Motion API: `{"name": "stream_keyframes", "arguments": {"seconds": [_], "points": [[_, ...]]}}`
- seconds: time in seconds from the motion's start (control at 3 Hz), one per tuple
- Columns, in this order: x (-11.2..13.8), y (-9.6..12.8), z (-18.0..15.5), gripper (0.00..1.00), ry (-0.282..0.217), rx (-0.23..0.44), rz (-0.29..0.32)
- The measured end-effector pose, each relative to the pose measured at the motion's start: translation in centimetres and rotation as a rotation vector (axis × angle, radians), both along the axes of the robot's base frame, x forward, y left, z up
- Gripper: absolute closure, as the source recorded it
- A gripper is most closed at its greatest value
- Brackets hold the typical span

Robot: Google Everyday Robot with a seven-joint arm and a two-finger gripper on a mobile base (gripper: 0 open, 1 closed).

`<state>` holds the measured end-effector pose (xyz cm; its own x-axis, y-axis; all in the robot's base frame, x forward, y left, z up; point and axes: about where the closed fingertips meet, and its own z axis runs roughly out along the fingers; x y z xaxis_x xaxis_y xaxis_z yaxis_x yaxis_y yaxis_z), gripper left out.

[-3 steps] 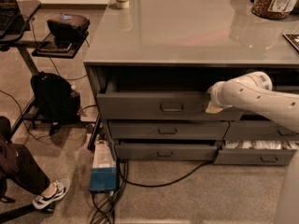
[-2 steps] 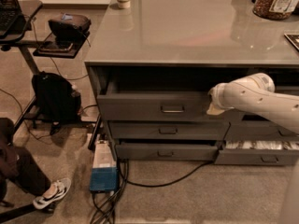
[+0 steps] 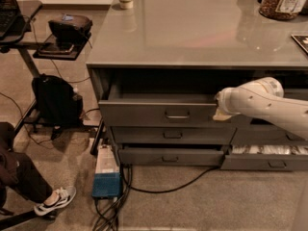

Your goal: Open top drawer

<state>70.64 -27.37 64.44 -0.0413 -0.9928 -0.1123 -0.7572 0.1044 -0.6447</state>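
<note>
As it stands, top drawer (image 3: pixel 144 113): one, partly out under the desk (image 3: pixel 192 37); grey metal, one loop handle (image 3: pixel 177 114).
shallower drawers (image 3: pixel 144 135): two, below.
tool (image 3: pixel 221 112): at its right end; open or closed, cannot tell.

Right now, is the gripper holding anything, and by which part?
It cannot be told. The gripper is at the right end of the top drawer, away from its central handle; whether it has hold of anything does not show.

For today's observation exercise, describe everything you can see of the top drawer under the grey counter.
The top drawer is wide, grey and metal-looking, with a small loop handle at the middle of its front. It stands pulled partly out, level, just under the counter and above a shallower drawer. The robot's gripper sits at its right end.
</note>
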Motion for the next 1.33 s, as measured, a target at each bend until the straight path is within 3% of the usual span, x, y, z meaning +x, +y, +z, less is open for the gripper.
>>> {"name": "stream_keyframes", "arguments": {"seconds": [1.33], "points": [[-1.7, 0.0, 0.2, 1.0, -0.004, -0.008, 0.0]]}}
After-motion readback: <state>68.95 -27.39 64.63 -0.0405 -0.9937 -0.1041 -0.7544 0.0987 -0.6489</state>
